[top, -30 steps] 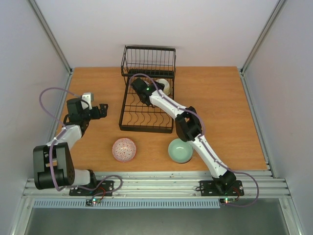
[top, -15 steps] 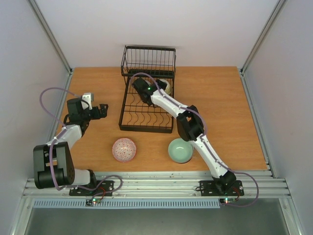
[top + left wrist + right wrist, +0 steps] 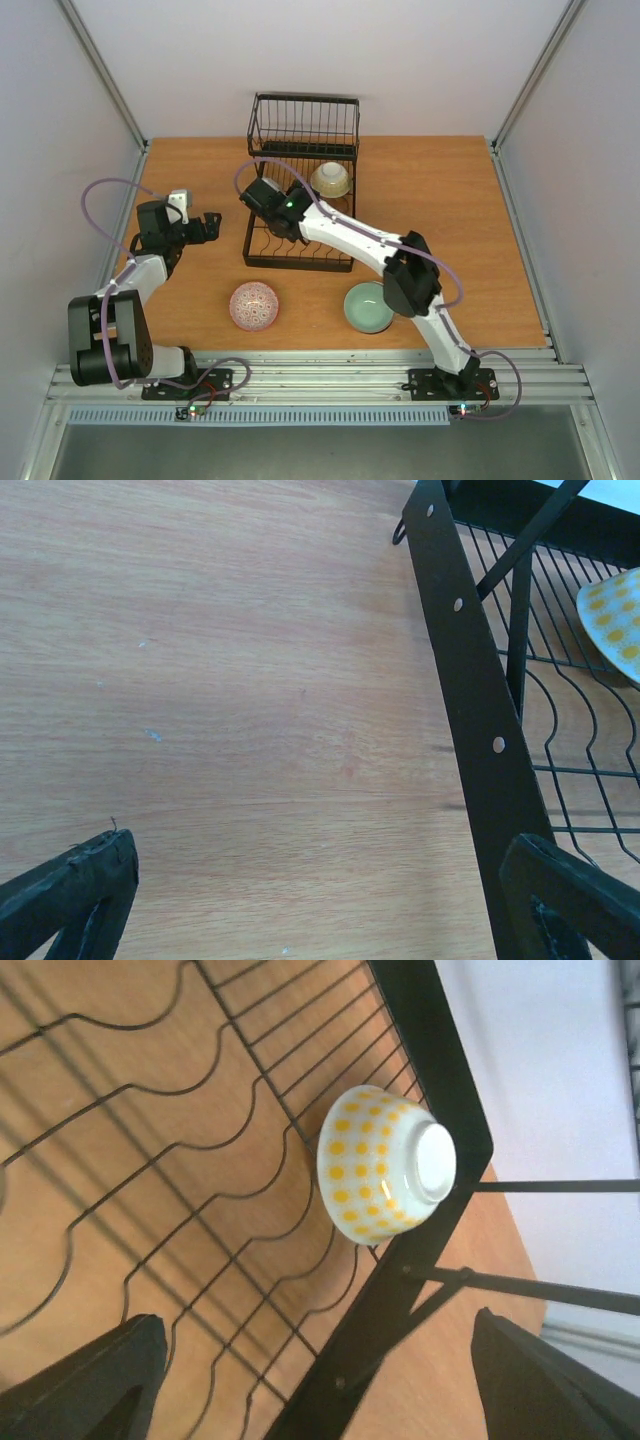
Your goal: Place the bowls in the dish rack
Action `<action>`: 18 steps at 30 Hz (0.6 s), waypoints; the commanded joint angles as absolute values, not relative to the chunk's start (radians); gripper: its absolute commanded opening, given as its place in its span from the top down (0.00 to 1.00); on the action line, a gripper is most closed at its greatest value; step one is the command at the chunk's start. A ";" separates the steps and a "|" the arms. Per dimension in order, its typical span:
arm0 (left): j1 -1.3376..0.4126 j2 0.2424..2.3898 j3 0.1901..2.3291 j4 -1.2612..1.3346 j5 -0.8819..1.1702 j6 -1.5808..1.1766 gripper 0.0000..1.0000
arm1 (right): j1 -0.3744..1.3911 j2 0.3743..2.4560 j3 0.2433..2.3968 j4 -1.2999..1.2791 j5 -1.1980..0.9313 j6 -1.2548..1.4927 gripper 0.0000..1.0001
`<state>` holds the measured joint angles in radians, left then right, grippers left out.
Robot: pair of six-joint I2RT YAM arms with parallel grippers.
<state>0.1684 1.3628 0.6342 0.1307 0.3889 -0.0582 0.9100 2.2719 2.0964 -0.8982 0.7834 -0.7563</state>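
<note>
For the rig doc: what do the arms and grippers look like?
The left arm and right arm have white links and black joints. The left gripper and right gripper are black, two-fingered. A lilac cable loops along each; a green light marks the right wrist.

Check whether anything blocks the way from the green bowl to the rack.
Nothing on the table does: bare wood lies between the green bowl and the near rail of the rack. The open right gripper hangs over the rack's left slots; the dotted bowl sits at the slots' far right.
</note>
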 commanded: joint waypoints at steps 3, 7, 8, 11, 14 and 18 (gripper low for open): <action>0.166 1.327 0.642 0.164 0.412 -0.040 0.01 | 0.969 1.908 1.852 -0.963 0.514 -0.397 0.42; 0.166 1.338 0.646 0.162 0.428 -0.047 0.01 | 0.975 1.728 1.631 -0.880 0.270 -0.266 0.60; 0.166 1.339 0.648 0.159 0.431 -0.047 0.01 | 0.976 1.703 1.588 -0.871 0.236 -0.242 0.61; 0.166 1.336 0.648 0.157 0.433 -0.048 0.01 | 0.976 1.643 1.452 -0.809 0.097 -0.196 0.63; 0.164 1.326 0.644 0.160 0.432 -0.048 0.01 | 0.986 1.619 1.366 -0.732 -0.043 -0.179 0.62; 0.165 1.321 0.637 0.169 0.434 -0.046 0.01 | 1.019 1.651 1.332 -0.650 -0.122 -0.181 0.62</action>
